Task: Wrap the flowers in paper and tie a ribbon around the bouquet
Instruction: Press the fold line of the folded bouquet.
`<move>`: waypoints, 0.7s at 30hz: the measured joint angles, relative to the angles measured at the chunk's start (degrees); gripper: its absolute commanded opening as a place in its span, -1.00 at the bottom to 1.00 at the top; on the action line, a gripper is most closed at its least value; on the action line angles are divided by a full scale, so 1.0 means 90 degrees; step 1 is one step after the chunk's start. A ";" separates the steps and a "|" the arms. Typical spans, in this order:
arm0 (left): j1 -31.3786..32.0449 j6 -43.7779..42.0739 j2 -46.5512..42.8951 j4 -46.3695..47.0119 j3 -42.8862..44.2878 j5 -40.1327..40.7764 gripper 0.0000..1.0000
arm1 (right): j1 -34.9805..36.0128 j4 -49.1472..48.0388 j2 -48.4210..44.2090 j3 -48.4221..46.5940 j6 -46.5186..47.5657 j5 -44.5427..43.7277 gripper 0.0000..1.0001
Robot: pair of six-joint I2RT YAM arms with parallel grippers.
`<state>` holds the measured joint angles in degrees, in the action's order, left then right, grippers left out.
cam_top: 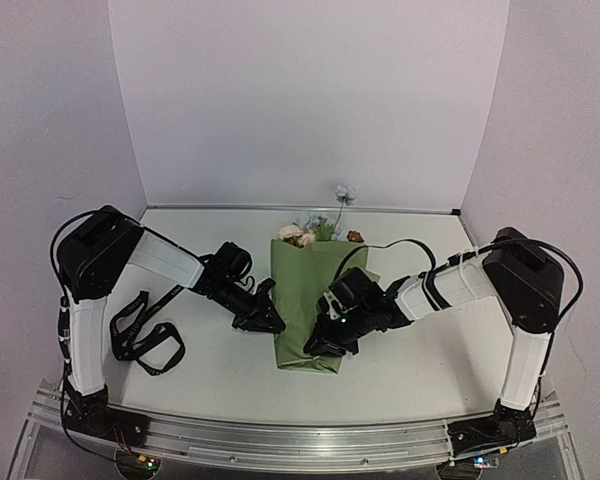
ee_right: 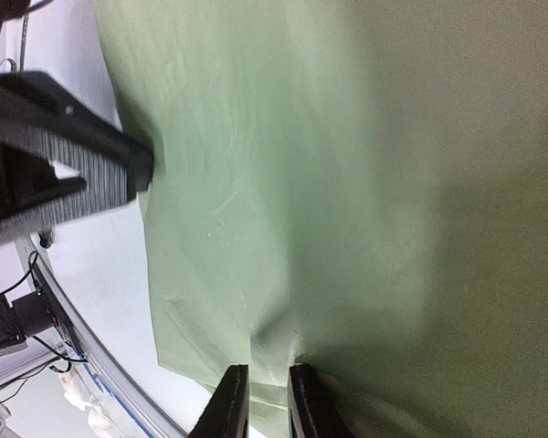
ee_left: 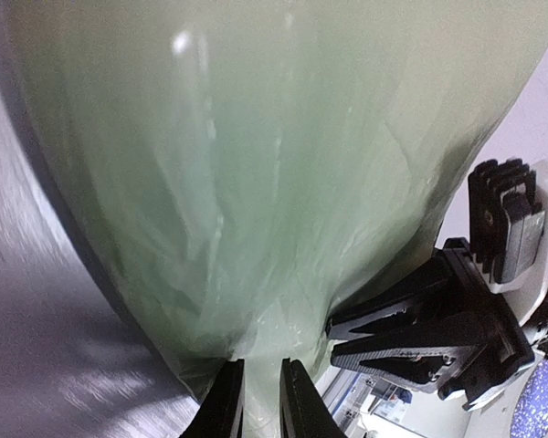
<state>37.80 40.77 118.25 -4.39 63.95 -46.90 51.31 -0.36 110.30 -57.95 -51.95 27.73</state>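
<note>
Your left gripper (ee_left: 260, 403) and right gripper (ee_right: 267, 401) each nip the paper (cam_top: 300, 290) in narrow jaws, so the wrap holds closed over the flowers (cam_top: 298, 234). The ribbon (cam_top: 123, 325) lies apart, untied

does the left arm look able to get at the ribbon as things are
Probably yes. The ribbon lies uncovered on the table on that arm's side, with nothing over it. But the left gripper is pinching the edge of the paper, so it would have to let go first.

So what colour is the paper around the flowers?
The paper is olive green, clearest from the top view.
</note>
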 measured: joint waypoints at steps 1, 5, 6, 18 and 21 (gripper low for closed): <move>-0.0030 0.0015 0.0056 0.0001 0.0078 -0.0016 -0.65 | 0.0000 -0.0005 0.0000 0.0000 0.0005 0.0000 -0.64; -0.0150 0.0083 0.0242 0.0008 0.0339 -0.0066 -0.65 | 0.0000 -0.0014 0.0000 0.0000 0.0029 -0.0003 -0.65; -0.0187 0.0110 0.0287 0.0008 0.0401 -0.0079 -0.64 | 0.0000 -0.0016 0.0000 0.0001 0.0031 -0.0003 -0.65; -0.0858 0.0139 0.0893 -0.0009 0.1358 -0.0059 -0.60 | 0.0000 -0.0156 0.0003 0.0079 0.0084 0.0000 -0.65; -0.1043 0.0132 0.1071 -0.0055 0.1651 -0.0064 -0.60 | 0.0000 -0.0173 0.0003 0.0083 0.0098 0.0000 -0.65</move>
<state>28.41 41.95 127.89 -4.88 78.81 -47.48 51.31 -1.91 110.32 -57.21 -51.07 27.73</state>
